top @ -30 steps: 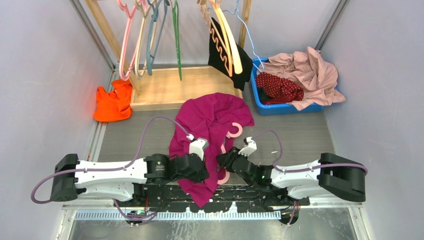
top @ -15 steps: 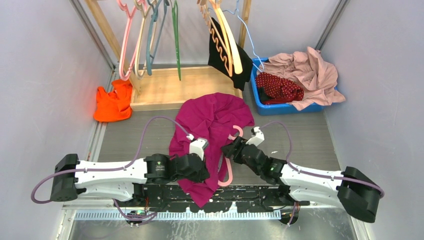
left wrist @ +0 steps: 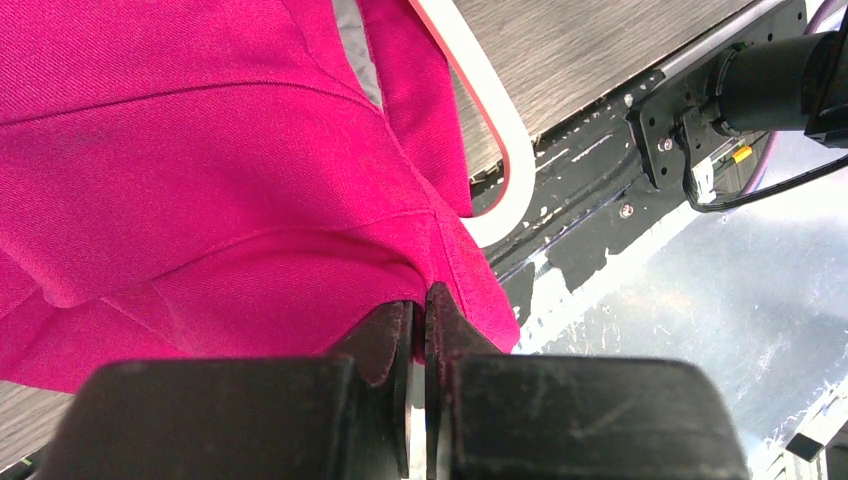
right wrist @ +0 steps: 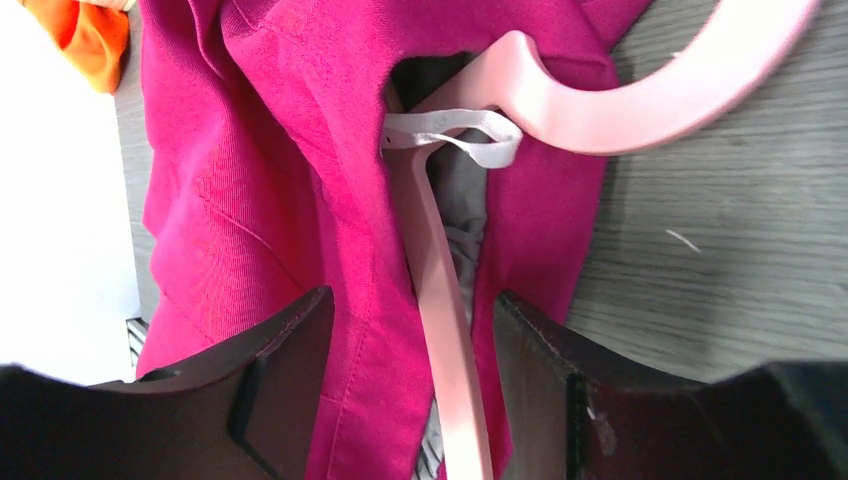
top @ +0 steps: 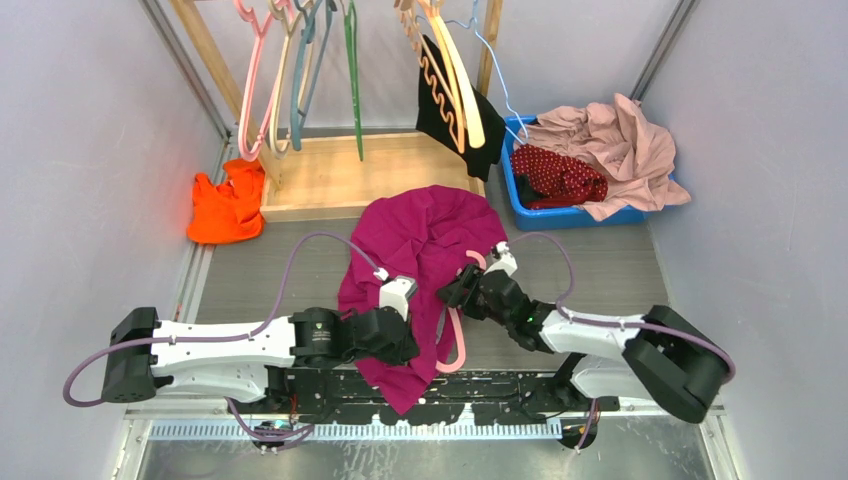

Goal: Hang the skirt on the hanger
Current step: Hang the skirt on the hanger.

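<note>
Where your right gripper (right wrist: 411,294) sits: jaws apart, thin pink plastic hanger (right wrist: 620,100) between them.
Your left gripper (left wrist: 420,300): clamped on plain magenta fabric garment (left wrist: 200,180).

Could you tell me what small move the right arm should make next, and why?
Probably close the right tool on the hanger: its open jaws straddle the hanger's arm without touching, while the left tool pinches the magenta garment.

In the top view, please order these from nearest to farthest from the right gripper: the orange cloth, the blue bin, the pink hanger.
1. pink hanger: between the open jaws of the right gripper.
2. blue bin: behind it, to the right.
3. orange cloth: far left, by the wall.
</note>
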Action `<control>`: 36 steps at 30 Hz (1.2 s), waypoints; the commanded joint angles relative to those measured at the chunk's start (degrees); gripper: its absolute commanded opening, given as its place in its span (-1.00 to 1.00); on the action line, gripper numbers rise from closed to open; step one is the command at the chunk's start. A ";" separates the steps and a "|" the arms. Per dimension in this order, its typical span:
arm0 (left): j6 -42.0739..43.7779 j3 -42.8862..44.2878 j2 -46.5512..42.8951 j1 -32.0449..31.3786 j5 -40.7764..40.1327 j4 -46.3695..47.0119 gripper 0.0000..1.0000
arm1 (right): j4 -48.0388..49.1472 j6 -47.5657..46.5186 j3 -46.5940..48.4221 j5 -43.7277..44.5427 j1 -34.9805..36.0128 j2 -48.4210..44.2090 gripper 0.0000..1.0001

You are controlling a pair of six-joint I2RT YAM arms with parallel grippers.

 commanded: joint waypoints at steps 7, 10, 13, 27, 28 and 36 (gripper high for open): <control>0.92 2.84 -1.62 -0.19 -0.77 0.54 -1.00 | 15.09 1.35 5.21 -4.71 -1.86 9.96 0.16; 0.91 2.71 -1.83 -0.17 -0.64 0.58 -1.00 | 15.68 1.06 5.44 -4.74 -2.31 11.01 0.11; 0.95 2.82 -1.65 -0.08 0.03 1.00 -1.00 | 18.35 0.50 5.45 -5.06 -3.25 13.73 -0.02; -2.26 3.97 -0.68 -1.11 8.59 3.34 -1.00 | 36.96 3.17 2.71 3.23 -1.22 18.59 -0.94; -2.49 4.10 -0.83 -1.13 8.83 3.35 -1.00 | 34.90 2.68 2.83 5.55 -0.33 16.61 -0.97; -3.97 6.75 -1.39 -1.38 11.42 4.57 -1.00 | 21.04 1.46 3.48 21.96 4.80 3.55 -0.97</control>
